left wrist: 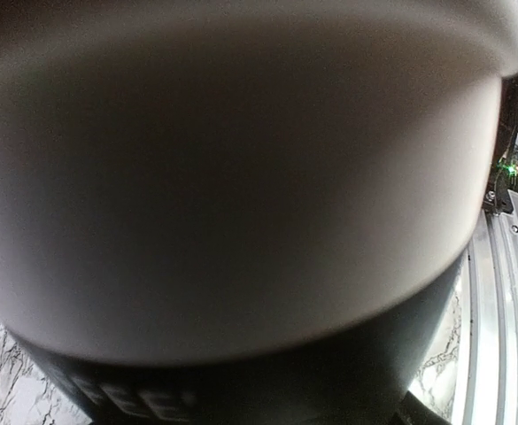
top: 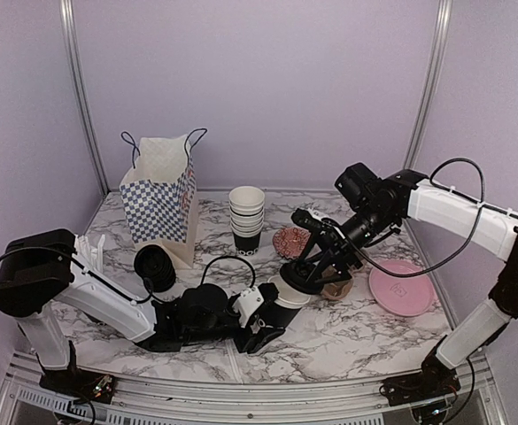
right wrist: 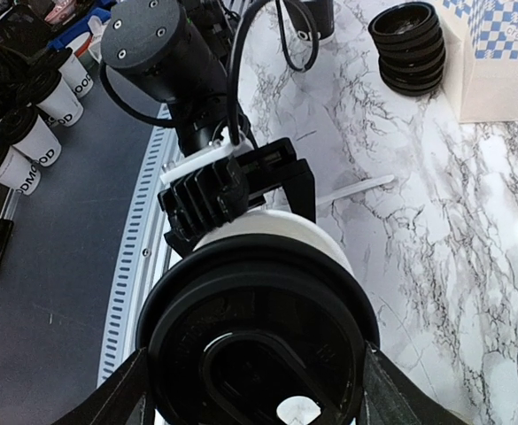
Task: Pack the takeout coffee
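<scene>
**A:** Where's the coffee cup sitting right now?

**B:** In front of the bag, off to its right. Can't tell if it's touching the counter. Your left claw is wrapped round it, and your right claw is pinching the lid on top.

**A:** Tips for seating it?

**B:** Hold the cup steady, centre the lid, and push straight down so the rim snaps all round.
</scene>
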`<action>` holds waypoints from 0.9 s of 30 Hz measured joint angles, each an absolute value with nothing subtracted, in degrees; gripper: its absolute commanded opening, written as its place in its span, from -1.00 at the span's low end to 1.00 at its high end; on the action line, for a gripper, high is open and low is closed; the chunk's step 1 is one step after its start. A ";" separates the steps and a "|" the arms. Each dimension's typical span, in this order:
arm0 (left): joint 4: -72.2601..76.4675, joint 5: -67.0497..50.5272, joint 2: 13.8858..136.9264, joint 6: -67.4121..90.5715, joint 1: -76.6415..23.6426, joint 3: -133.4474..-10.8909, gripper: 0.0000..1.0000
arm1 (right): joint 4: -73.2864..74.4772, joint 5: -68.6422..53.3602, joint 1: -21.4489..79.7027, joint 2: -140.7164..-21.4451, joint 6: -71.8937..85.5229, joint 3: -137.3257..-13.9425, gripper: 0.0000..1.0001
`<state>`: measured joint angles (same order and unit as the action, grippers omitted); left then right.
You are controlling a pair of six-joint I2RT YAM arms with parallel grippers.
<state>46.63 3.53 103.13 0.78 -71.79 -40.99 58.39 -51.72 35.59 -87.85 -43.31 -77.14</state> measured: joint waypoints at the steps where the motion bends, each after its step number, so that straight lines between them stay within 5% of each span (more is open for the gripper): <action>1: 46.59 3.09 103.02 0.78 -71.79 -40.99 0.38 | 58.98 -51.40 35.77 -88.03 -43.70 -77.14 0.34; 27: 47.88 1.30 107.77 -3.97 -71.37 -44.82 0.48 | 59.59 -47.51 36.27 -88.16 -43.13 -76.14 0.36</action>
